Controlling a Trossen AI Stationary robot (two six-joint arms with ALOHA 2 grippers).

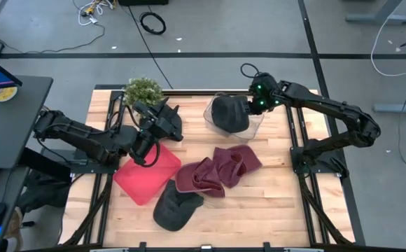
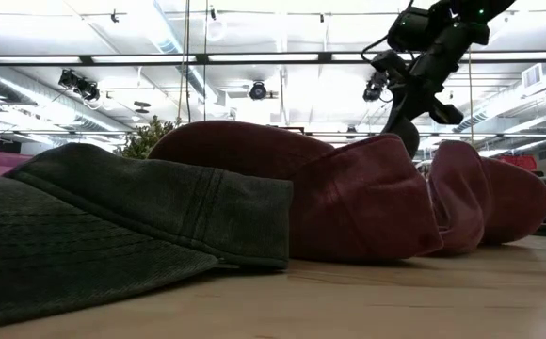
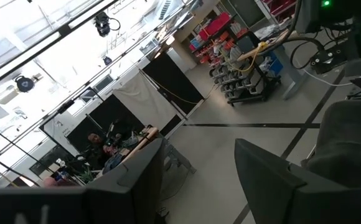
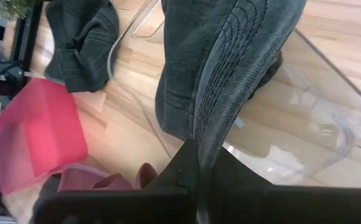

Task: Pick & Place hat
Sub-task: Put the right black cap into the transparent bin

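Observation:
My right gripper is at the table's far side, shut on a dark grey hat over a clear plastic container. A second dark grey hat lies flat on its brim and crown near the table's near edge, filling the foreground of the low view. Maroon hats lie in a heap at the middle. My left gripper hovers open above another dark grey hat beyond a pink bin, touching nothing; its wrist view looks up into the room. My right gripper pinches the dark grey hat between its two fingers at the stitched brim. The fingers come from above, slanting down from the far right side. The hat hangs below them, inside the rim of the clear container; I cannot tell whether it touches the bottom.
A potted plant stands at the far left corner of the table, just behind my left arm. The pink bin sits left of the maroon heap. Bare wood shows on the table's right and near-right side. A person is far off in the room.

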